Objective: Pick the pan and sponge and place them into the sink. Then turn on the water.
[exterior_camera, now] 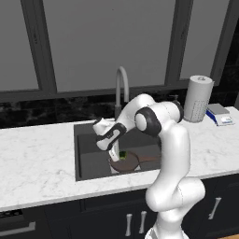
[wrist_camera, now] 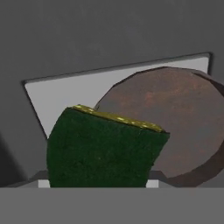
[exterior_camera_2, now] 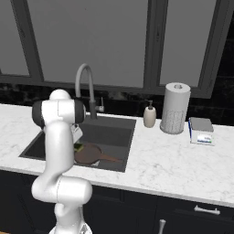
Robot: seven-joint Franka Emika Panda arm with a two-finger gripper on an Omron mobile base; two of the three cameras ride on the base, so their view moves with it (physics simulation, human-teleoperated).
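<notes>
Sink (exterior_camera: 88, 158) lies below the tool, pan (exterior_camera: 127, 163) already resting on its floor just under the tool. The gripper (exterior_camera: 119, 156) hangs low in the basin, clamped on the sponge (wrist_camera: 100, 148). Lowering the sponge onto the pan is underway, I'd say; next comes scrubbing the pan. Fingertips are hidden by the sponge.

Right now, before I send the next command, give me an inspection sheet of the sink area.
Surface: white marble counter.
Job's things: pan lies in the sink, handle pointing right; green sponge sits close in front of the hand camera, over the pan; faucet, no water seen.
Clutter: soap-pump bottle, paper towel roll, small box.
Grippers: gripper low inside the sink above the pan; fingers hidden, grip unconfirmed.
Cables: nothing seen.
Surroundings: dark window frames, dark cabinets.
</notes>
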